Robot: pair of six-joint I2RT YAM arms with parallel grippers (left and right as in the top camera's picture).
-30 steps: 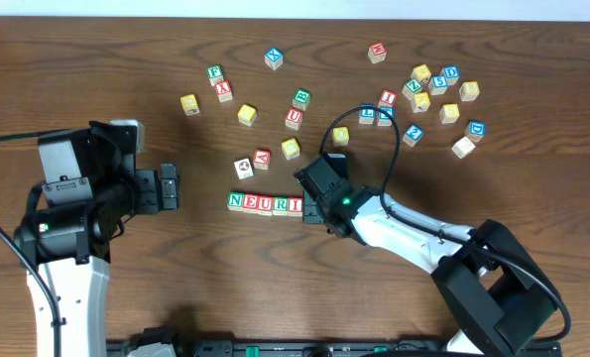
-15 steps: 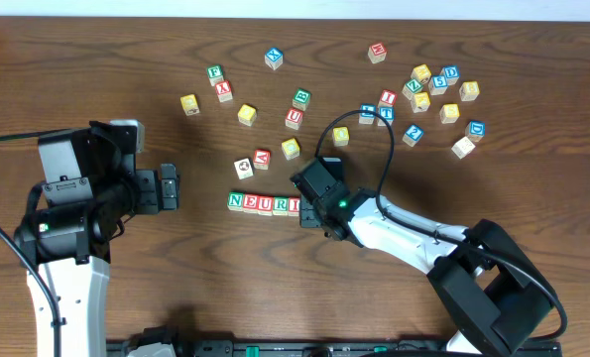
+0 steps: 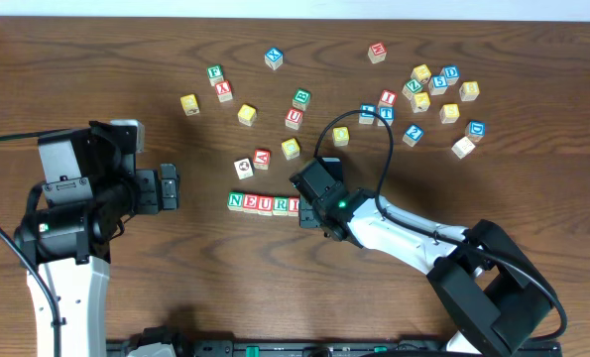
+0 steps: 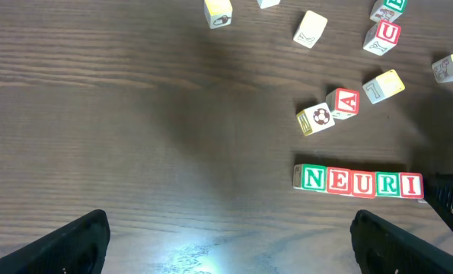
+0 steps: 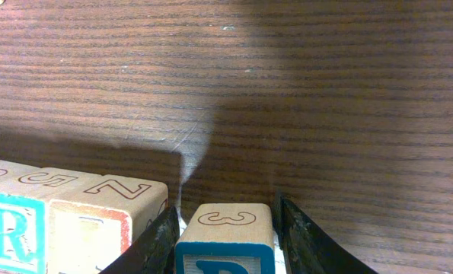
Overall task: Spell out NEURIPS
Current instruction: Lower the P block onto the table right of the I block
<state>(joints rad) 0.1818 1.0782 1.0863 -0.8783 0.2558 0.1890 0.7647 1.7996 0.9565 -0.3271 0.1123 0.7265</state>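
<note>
your right gripper [image 5: 226, 247] is down at the 3 o'clock end of the word row, w/ one finger on each side of a blue-edged cube [image 5: 224, 228] that has a 3 on its top face. it's released: a thin pale sliver shows btwn each finger and the cube, and the cube sits flat on the table [image 5: 325, 91]. the letter on its front face is cut off at the frame edge, so you can't read it. at 9 o'clock of that cube is the row's red-edged end cube [image 5: 97, 221]. the finger on that side stands btwn the two, so they're close but not touching.

from overhead, the n-e-u-r-i row [image 3: 265, 204] runs straight from 9 to 3 o'clock, cubes packed edge to edge. the gripper body hides the blue-edged cube in that view.

your left gripper [image 4: 241, 251] is spread wide and holds nothing. it's well apart from the row, out at 9 o'clock of the n end and pointing down at the table.

just 12 o'clock of the row's n end are a ball-picture cube [image 3: 243, 168] and a red a cube [image 3: 262, 158], touching at a corner. a yellow cube [image 3: 291, 149] lies near them. a red u cube [image 3: 294, 118] is further toward 12. a loose cluster [image 3: 433, 94] of cubes sits at 2 o'clock of the row, well clear.
</note>
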